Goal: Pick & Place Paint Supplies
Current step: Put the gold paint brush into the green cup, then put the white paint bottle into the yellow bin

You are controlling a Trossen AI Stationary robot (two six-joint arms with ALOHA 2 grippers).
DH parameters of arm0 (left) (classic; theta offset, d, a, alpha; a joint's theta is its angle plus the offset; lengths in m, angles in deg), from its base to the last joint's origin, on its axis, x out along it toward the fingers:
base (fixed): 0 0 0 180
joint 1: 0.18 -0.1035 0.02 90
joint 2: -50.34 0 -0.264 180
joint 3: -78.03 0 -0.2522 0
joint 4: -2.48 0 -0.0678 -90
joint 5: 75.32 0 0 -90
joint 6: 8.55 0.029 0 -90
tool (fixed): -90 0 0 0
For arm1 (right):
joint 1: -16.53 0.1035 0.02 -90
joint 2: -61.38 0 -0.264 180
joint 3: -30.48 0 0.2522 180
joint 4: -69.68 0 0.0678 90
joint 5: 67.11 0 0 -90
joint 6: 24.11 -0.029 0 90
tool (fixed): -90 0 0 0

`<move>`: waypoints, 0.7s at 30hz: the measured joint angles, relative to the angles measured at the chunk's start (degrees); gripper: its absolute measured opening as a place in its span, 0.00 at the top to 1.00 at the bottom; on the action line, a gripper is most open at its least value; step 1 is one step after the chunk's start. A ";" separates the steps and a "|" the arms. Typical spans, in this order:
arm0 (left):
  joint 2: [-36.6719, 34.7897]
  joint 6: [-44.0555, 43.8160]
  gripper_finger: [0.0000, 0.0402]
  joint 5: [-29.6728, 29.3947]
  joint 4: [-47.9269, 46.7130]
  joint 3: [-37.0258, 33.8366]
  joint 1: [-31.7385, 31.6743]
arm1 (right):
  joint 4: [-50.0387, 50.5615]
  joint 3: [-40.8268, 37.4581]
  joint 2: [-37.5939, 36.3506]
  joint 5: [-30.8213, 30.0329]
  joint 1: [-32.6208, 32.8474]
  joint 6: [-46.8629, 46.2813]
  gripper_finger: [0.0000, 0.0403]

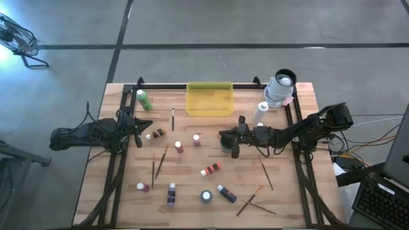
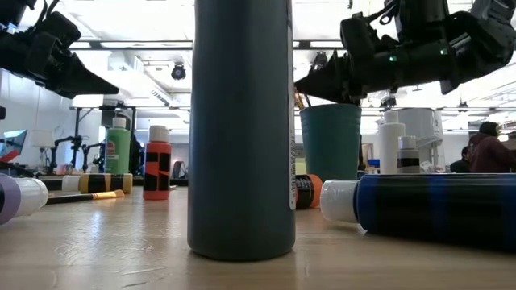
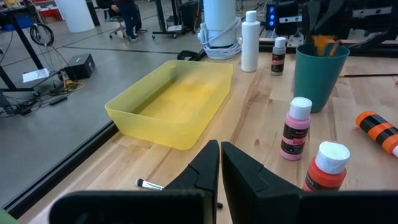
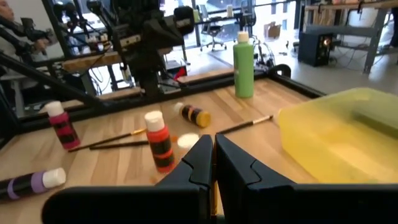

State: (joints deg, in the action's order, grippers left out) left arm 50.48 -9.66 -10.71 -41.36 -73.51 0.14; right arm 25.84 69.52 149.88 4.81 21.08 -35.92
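My right gripper (image 1: pixel 223 135) reaches in from the table's right and is shut on a thin orange-brown paintbrush (image 2: pixel 301 99) right above the dark green cup (image 1: pixel 225 144). Orange brush ends (image 3: pixel 324 45) show at the cup's mouth. My left gripper (image 1: pixel 142 130) hovers shut with nothing in it at the table's left. Small paint bottles stand or lie on the wood: green (image 1: pixel 144 99), red (image 4: pixel 158 140), brown (image 1: pixel 155 134), purple (image 1: pixel 171 195), blue (image 1: pixel 225 193). Loose brushes (image 1: pixel 161 160) lie flat among them. My right gripper pinches the paintbrush between its two fingers, which come in level from the table's right. The brush's shaft (image 2: pixel 301 97) hangs below the fingertips, its lower part inside the cup. Which part of the brush the fingers have is hidden by the gripper itself.
The yellow tray (image 1: pixel 209 99) sits at the far edge, with a white bottle (image 1: pixel 261 112) and a white roll (image 1: pixel 281 89) to its right. More brushes (image 1: pixel 266 174) lie near the front right. A tall dark bottle (image 2: pixel 242 129) blocks much of the low view.
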 joint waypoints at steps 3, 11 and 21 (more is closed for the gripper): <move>0.02 -0.01 0.94 0.00 -0.02 0.00 -0.02 | -0.03 -0.03 0.48 0.01 0.01 -0.07 0.98; 0.00 -0.02 0.94 0.00 0.01 0.00 0.00 | 0.04 -0.18 0.47 0.02 -0.09 -0.21 0.95; 0.02 0.00 0.94 0.00 -0.01 0.00 -0.02 | 0.31 -0.33 0.47 0.04 -0.26 -0.23 0.77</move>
State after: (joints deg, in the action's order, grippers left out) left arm 50.50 -9.66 -10.71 -41.37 -73.51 0.12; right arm 26.15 69.19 150.35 4.85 20.82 -36.15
